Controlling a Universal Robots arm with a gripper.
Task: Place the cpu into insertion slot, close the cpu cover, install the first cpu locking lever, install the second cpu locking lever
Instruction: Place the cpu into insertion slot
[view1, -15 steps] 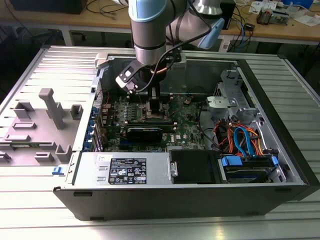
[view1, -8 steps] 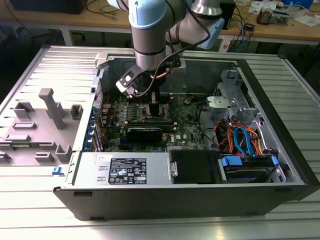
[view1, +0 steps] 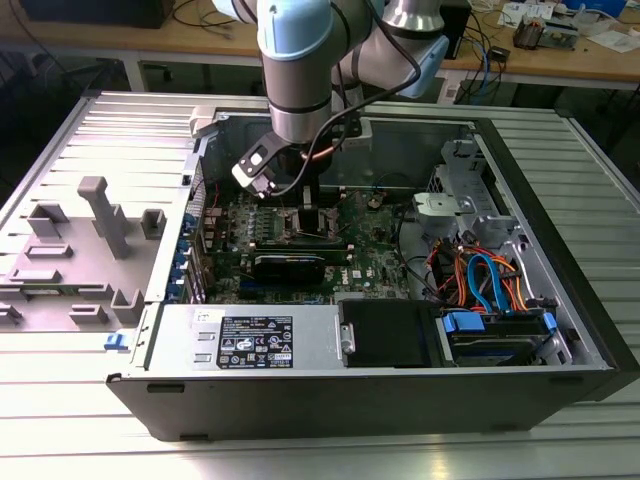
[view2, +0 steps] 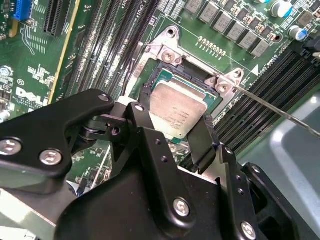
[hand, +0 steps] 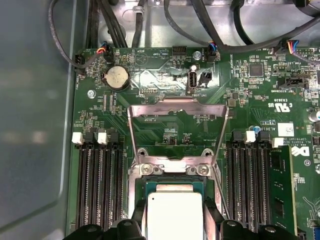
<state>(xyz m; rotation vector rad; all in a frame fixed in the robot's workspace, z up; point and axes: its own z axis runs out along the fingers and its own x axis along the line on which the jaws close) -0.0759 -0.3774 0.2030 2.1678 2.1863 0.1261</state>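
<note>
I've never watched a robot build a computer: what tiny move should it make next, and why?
Probably ease the cpu straight down into the insertion slot: the gripper holds it right over the slot, and the cpu cover stands open.

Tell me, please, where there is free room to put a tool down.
Free: the ribbed table before the computer case. Crowded: inside it, around the chip, where the hand hangs between the long black slots.

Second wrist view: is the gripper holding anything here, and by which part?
The cpu, apparently pinched by two opposite side edges between the fingers, just over the insertion slot.
</note>
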